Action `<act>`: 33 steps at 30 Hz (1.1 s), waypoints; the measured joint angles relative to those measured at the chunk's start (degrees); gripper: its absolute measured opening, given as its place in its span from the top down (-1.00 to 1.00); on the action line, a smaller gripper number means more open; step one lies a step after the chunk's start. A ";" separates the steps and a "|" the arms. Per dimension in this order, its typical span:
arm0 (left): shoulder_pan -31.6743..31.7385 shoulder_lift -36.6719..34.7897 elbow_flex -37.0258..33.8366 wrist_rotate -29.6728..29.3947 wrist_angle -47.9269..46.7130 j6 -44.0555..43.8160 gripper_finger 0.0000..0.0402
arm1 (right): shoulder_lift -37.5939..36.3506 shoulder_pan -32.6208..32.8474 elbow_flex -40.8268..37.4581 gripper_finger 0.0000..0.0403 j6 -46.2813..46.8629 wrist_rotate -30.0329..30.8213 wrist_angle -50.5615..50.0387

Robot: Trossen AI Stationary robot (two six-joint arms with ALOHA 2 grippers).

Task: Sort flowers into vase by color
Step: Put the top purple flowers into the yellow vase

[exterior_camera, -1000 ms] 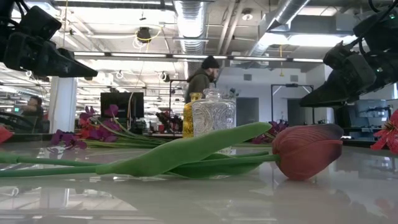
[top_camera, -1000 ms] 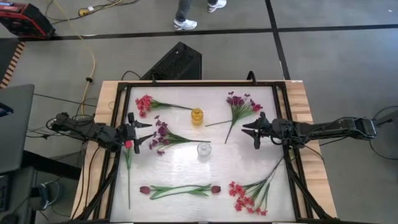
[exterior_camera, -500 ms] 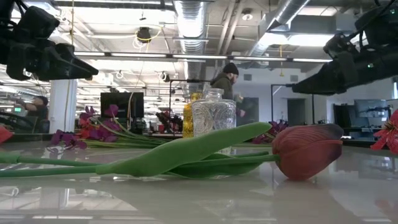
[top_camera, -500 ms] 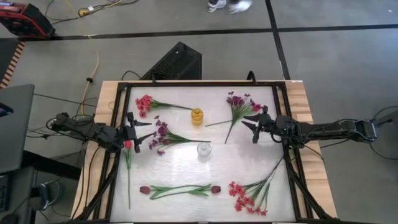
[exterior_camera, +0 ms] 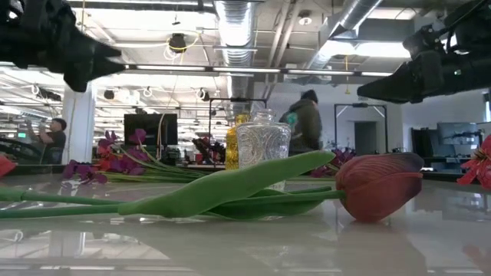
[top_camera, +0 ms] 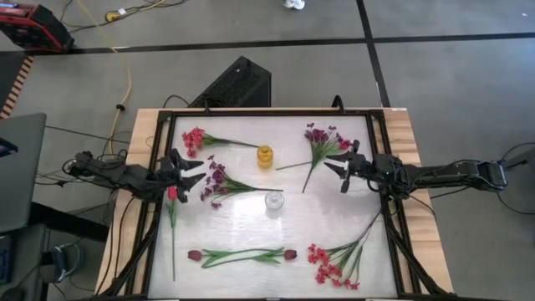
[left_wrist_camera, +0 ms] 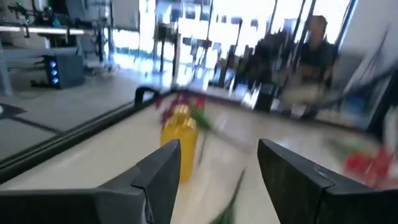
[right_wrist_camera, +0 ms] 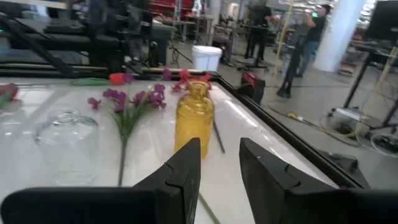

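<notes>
In the high view the left gripper (top_camera: 194, 173) hovers at the left edge of the white surface (top_camera: 251, 226), with its fingers spread apart and nothing between them. A red tulip (top_camera: 172, 195) lies directly below it in the frame, with its stalk running almost straight down. Just right of this gripper lies a purple sprig (top_camera: 217, 182). The right gripper (top_camera: 334, 170) hovers at the right side of the frame, its fingers also released and empty, and just beside a second purple sprig (top_camera: 321, 144) in the upper right. In the centre stand a yellow vase (top_camera: 265, 156) and, below it in the frame, a clear vase (top_camera: 274, 201); neither of them holds a flower. A pink sprig (top_camera: 196, 139) lies at the upper left, and another pink sprig (top_camera: 331, 262) at the lower right. Two maroon tulips (top_camera: 242, 254) lie along the lower middle, with their buds pointing outward. In the low view a person (exterior_camera: 303, 123) stands in the room behind the vases.
</notes>
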 joint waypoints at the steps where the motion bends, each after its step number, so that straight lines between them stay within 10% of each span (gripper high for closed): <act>1: 0.00 0.04 -0.44 -0.94 2.50 -0.85 -0.01 | 0.09 0.01 0.00 0.32 0.01 -0.50 0.16; 7: 1.26 0.09 -1.23 -9.38 8.68 -3.49 -0.01 | 3.59 -0.04 1.32 0.32 1.99 -1.40 0.39; 21: 14.85 15.52 0.74 6.88 15.85 -2.56 -0.01 | 22.82 0.06 16.57 0.32 -4.13 -1.17 -2.91; 33: 21.01 38.59 10.08 12.52 16.09 3.28 -0.01 | 32.42 -2.25 40.34 0.19 28.80 9.70 -49.19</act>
